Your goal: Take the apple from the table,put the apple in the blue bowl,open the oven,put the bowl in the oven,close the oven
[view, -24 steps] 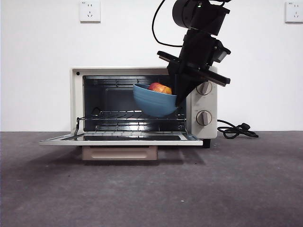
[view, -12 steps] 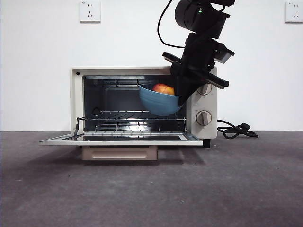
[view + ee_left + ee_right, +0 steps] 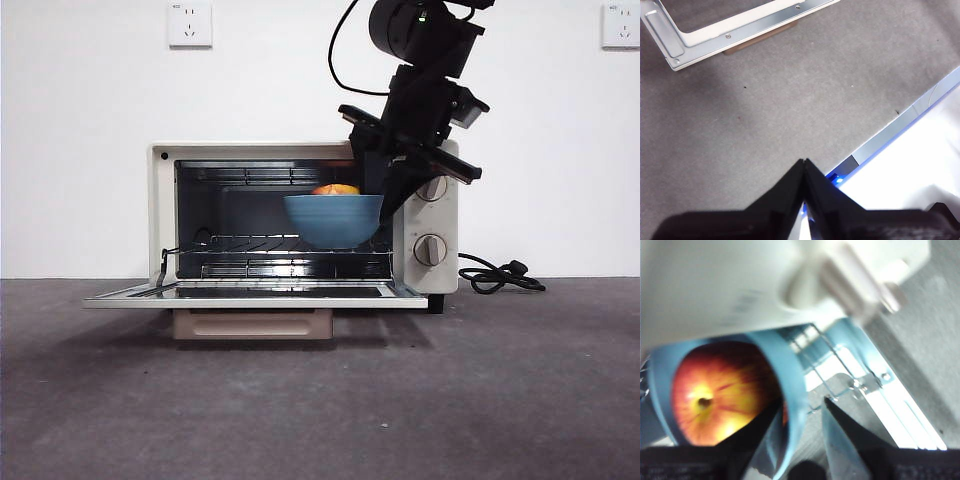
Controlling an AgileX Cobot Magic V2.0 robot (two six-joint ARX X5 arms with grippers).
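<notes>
Now my right fingers [image 3: 802,407] are part open at the rim of the deep matte blue bowl [image 3: 333,220], red-yellow apple [image 3: 722,392] inside, level within the open cream-white oven [image 3: 300,150]; left fingers [image 3: 805,165] pressed together.

The blue bowl [image 3: 333,220] hides most of the apple [image 3: 336,189].

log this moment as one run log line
stage: bowl into oven | right gripper: part open at blue bowl rim | apple: in bowl | door: open | left gripper: shut

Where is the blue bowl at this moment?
In the front view, the bowl is inside the open oven, right of centre, level at the wire rack, with the right gripper part open at its rim.
</notes>
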